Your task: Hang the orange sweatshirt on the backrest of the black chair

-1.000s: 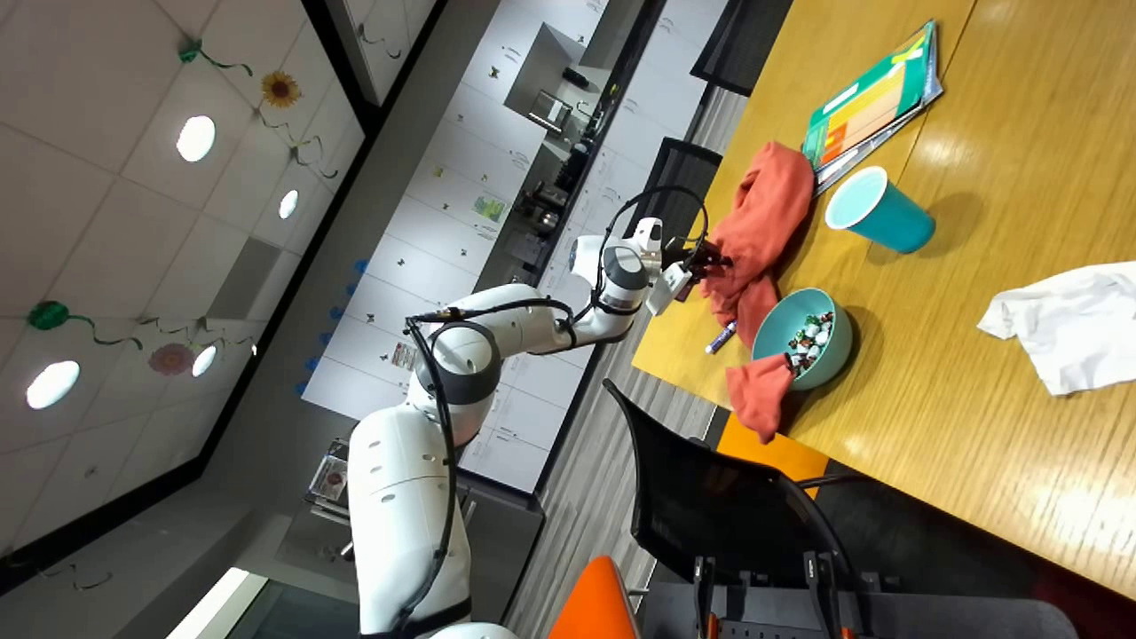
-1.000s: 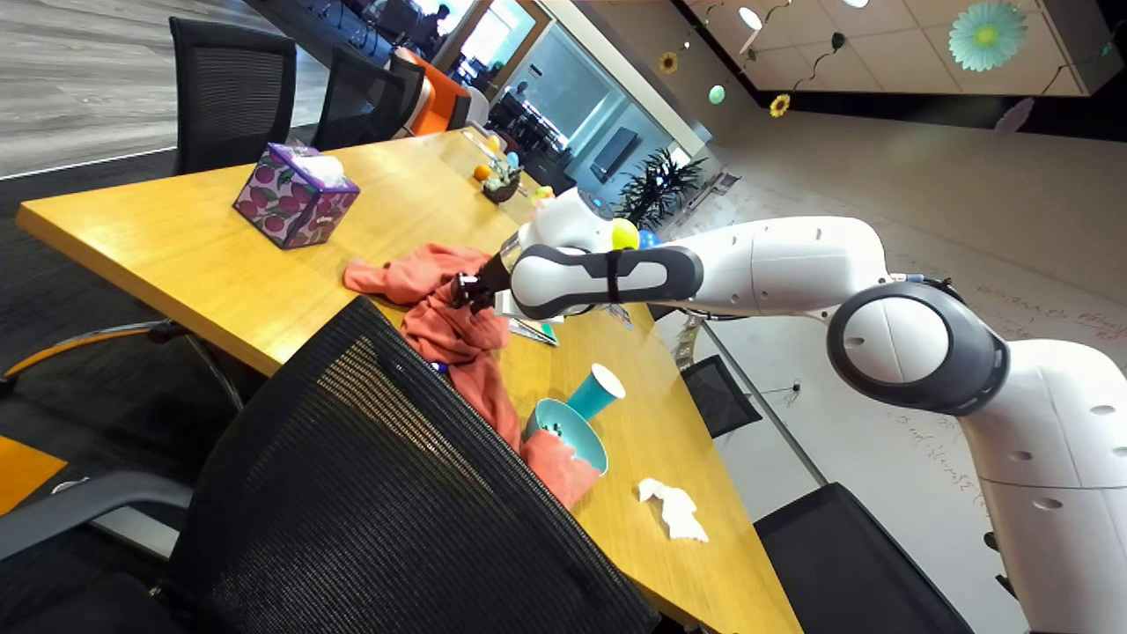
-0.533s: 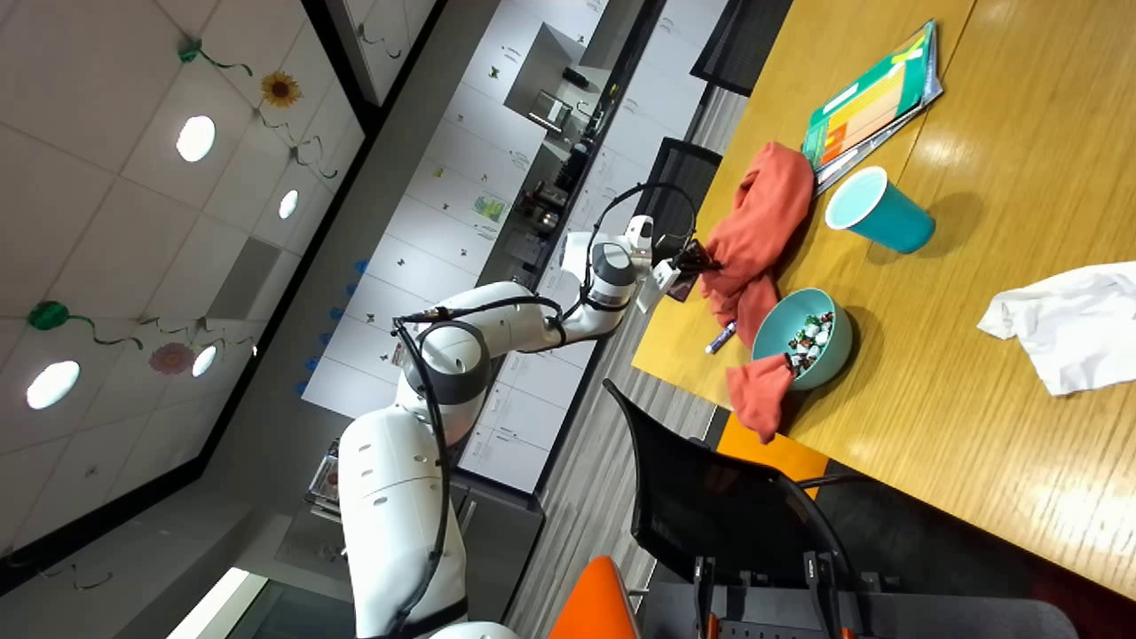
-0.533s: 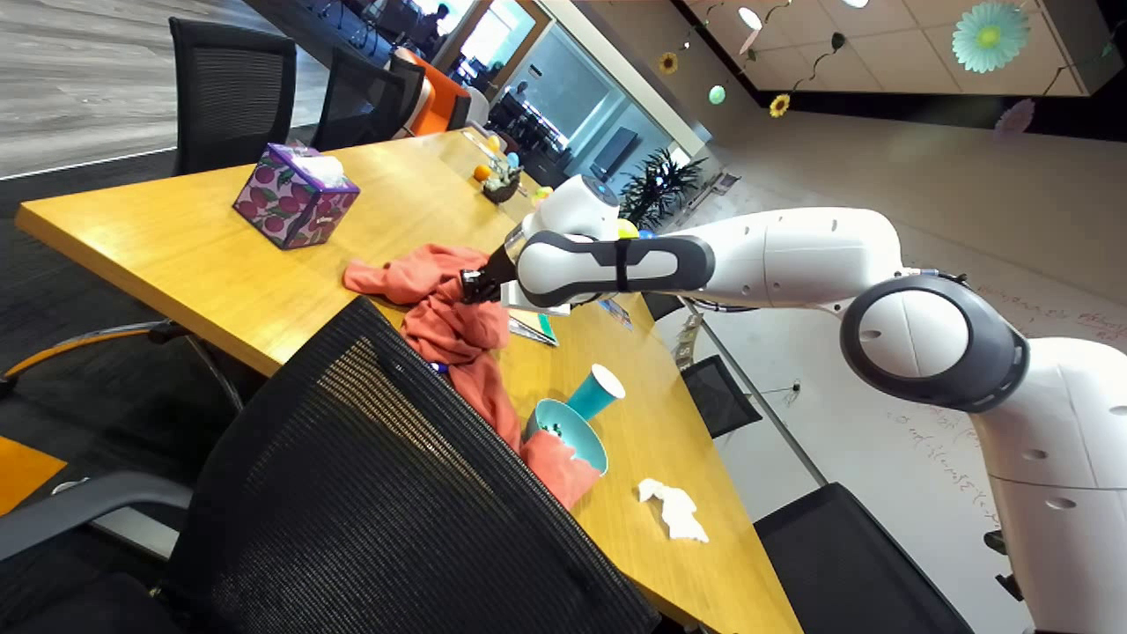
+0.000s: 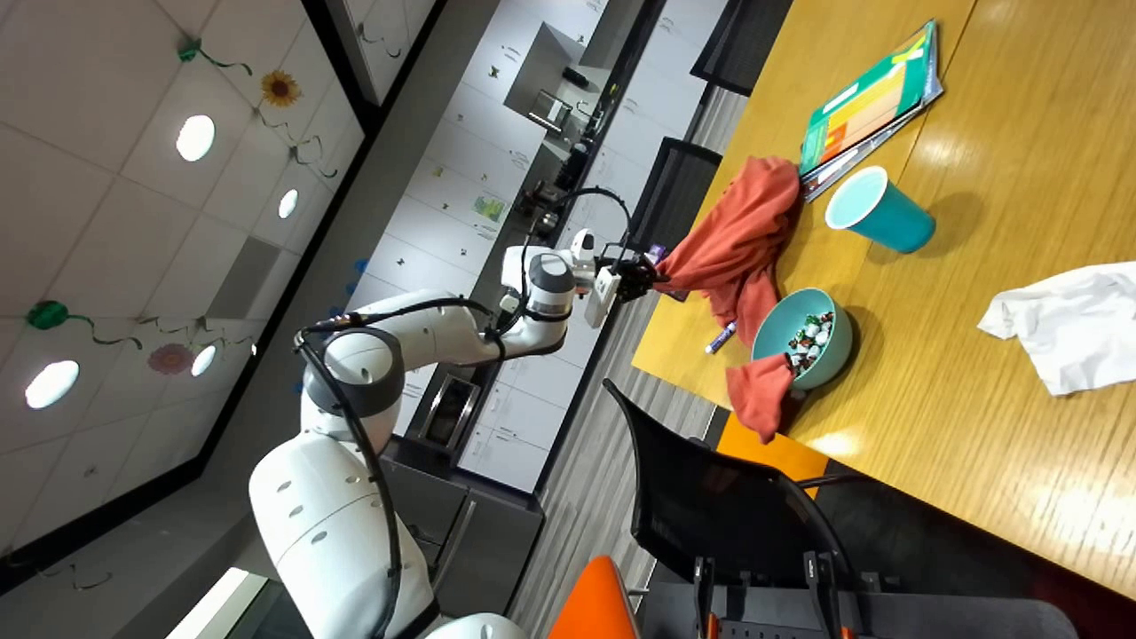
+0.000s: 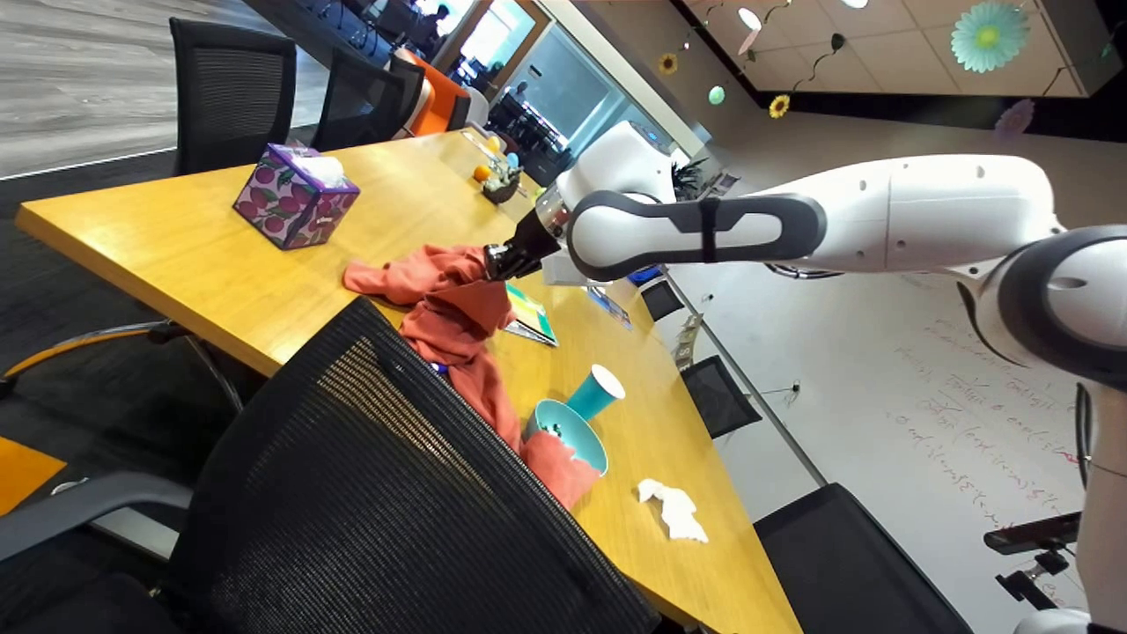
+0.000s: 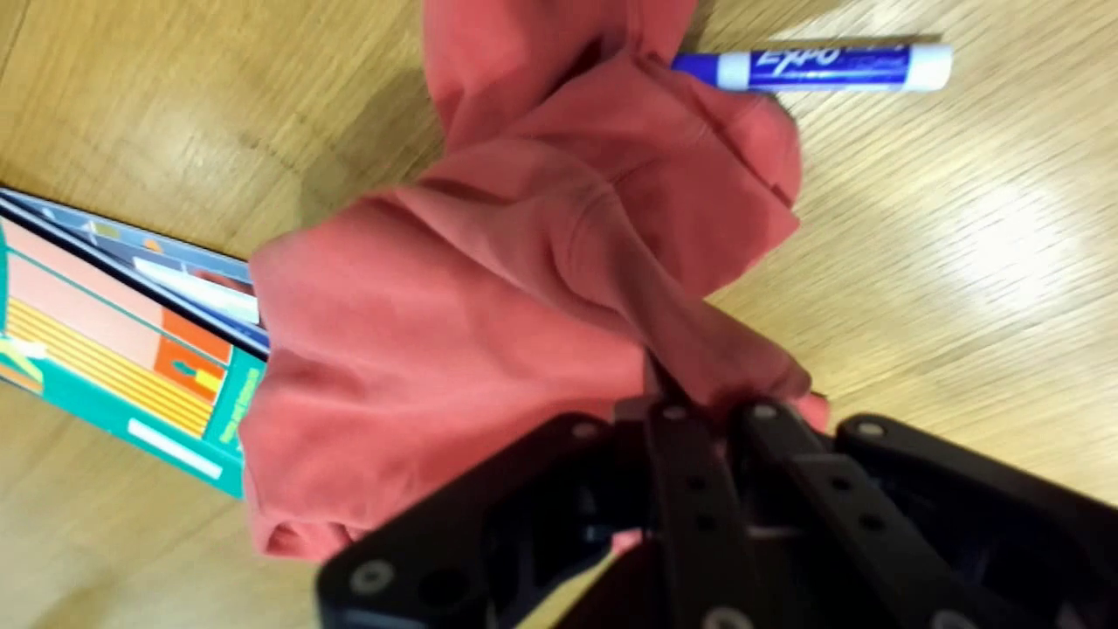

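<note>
Gripper [image 5: 654, 277]: clamped on a fold of cloth. Orange sweatshirt [image 5: 728, 240]: stretched from the gripper down to the table [image 5: 932, 382]. Black mesh chair [image 5: 737, 506]: apart from the gripper, backrest [image 5: 719, 484] not yet draped. Teal bowl [image 5: 839, 351]: beyond the sweatshirt from the gripper, a sleeve [image 5: 759, 399] seemingly lapped over its rim; I judge dragging that sleeve could tip the bowl, spilling its contents [image 5: 809, 342].

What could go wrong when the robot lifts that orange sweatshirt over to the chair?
The gripper is closed on just a fold of the orange sweatshirt, so the cloth might slip out under its own weight.

What looks like a sleeve drapes over the rim of the teal bowl; a pull could drag or tip the bowl.

The blue marker lies against the cloth and might be knocked rolling.
</note>
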